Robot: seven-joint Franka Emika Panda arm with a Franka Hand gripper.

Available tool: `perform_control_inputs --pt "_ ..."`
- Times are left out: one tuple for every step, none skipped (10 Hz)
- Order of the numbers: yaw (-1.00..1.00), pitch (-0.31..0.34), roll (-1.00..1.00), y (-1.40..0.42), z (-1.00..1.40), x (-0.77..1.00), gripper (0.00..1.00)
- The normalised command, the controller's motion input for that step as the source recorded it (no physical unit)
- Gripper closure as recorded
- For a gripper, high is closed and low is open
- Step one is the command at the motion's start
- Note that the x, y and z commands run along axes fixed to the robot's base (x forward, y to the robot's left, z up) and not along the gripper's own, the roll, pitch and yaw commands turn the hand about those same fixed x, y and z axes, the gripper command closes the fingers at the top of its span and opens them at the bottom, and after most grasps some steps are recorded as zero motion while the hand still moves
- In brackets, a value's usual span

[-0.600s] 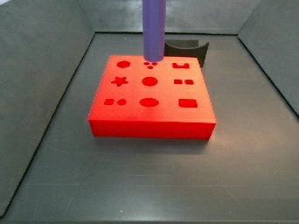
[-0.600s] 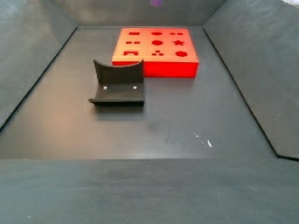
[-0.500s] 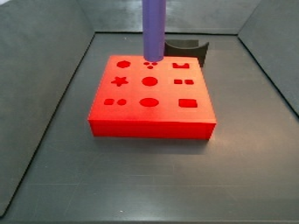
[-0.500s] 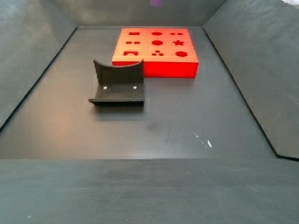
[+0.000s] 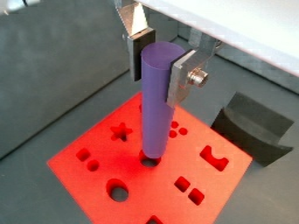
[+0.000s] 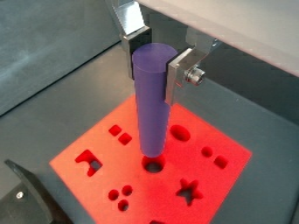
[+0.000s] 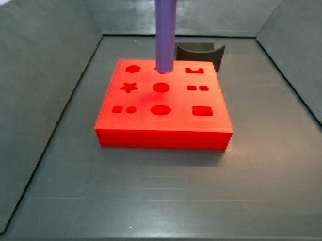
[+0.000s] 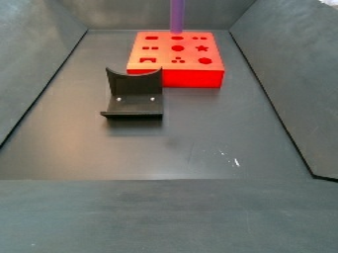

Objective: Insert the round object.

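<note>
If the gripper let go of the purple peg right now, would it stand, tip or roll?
Probably it would not roll away: the purple peg hangs upright in the gripper, its lower end at a round hole in the red block. It looks rigid and smooth, so it might slip down. If it is not seated, its tall, slender shape would likely tip, then roll.

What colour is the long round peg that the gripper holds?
Purple, clearest in a wrist view: the long round peg clamped in the gripper.

Gripper [image 5: 160, 59] above the red block [image 5: 140, 157], fingers [image 5: 184, 77] clamped on the round object [image 5: 156, 96].
</note>
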Motion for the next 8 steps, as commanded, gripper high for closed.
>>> perform_control_inputs --pt "0.0 -0.07 0.15 -0.23 -0.41 -0.18 1.0" --pt "0.0 -0.049 0.11 -0.05 -0.29 0.0 1.0" --pt "-0.02 -0.019 0.1 0.15 -0.3 0.0 1.0" --pt "-0.07 -0.004 0.11 0.3 -0.28 -0.05 1.0" --pt "0.0 0.0 0.05 0.21 -0.19 0.03 1.0" --pt "0.0 -0.016 0.0 0.01 -0.16 0.14 1.0" --pt "0.01 -0.046 0.0 -0.07 -0.16 0.0 1.0" --pt "0.01 -0.037 0.0 -0.16 -0.15 0.0 1.0"
